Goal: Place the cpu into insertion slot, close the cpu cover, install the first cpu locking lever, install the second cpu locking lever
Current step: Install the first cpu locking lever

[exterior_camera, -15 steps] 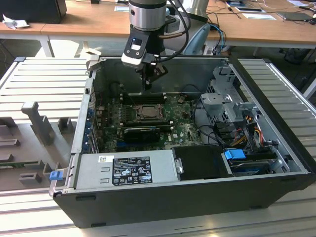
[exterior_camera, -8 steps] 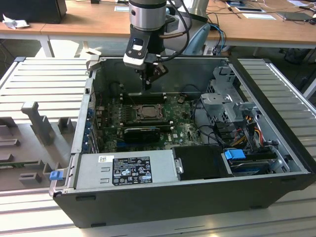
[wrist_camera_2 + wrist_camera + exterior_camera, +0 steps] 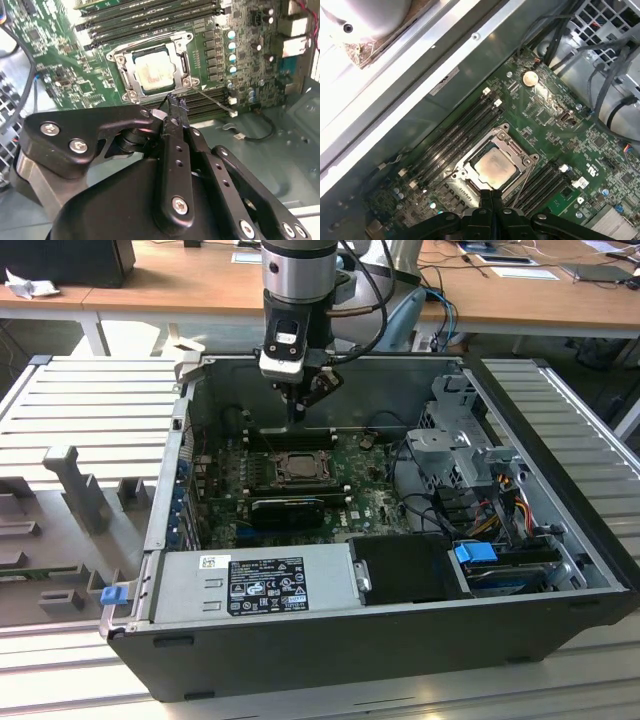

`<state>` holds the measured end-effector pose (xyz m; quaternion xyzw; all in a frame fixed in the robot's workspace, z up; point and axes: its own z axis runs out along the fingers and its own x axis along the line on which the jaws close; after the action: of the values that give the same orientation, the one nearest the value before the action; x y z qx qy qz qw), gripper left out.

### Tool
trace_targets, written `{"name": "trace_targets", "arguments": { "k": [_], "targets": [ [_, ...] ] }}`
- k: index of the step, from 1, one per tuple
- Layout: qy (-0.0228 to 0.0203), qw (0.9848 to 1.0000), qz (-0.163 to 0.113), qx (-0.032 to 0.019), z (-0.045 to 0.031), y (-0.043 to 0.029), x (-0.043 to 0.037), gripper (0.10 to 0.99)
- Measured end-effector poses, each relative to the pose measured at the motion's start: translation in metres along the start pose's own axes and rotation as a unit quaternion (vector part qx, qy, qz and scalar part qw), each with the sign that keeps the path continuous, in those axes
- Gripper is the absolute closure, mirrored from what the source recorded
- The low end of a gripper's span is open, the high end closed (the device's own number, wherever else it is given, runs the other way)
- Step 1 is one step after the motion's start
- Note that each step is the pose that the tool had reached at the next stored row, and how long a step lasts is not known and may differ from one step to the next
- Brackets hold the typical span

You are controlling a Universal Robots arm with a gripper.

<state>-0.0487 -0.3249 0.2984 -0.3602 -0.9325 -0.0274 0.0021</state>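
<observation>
The pale silver-beige cpu (image 3: 152, 70) (image 3: 492, 167) lies flat in the insertion slot (image 3: 297, 468) on the green motherboard. The cpu cover (image 3: 131, 81) (image 3: 470, 161), a silver metal frame, lies down around it, and the chip shows through its window. A thin metal locking lever (image 3: 215, 102) runs out from one corner of the socket, beside the memory slots. My gripper (image 3: 297, 408) (image 3: 175, 104) (image 3: 490, 196) hangs just above the socket's edge inside the case. Its black fingers are shut together, and nothing is between them.
Black memory slots (image 3: 455, 135) flank the socket on both sides. A black card (image 3: 288, 508) sits in front of the socket, with a power supply (image 3: 255, 583) nearer still. Drive cages and cables (image 3: 470, 470) fill the exterior view's right. The case walls (image 3: 185, 440) close in all round.
</observation>
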Motion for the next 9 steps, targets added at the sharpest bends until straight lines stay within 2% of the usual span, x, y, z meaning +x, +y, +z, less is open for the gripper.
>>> {"name": "trace_targets", "arguments": {
  "k": [3,9],
  "targets": [
    [0.0019,0.9993,-0.039,0.0009,0.0013,-0.0001,0.0,0.98],
    [0.0046,0.9956,-0.093,0.0023,0.0028,-0.0002,-0.0001,0.98]
  ]
}}
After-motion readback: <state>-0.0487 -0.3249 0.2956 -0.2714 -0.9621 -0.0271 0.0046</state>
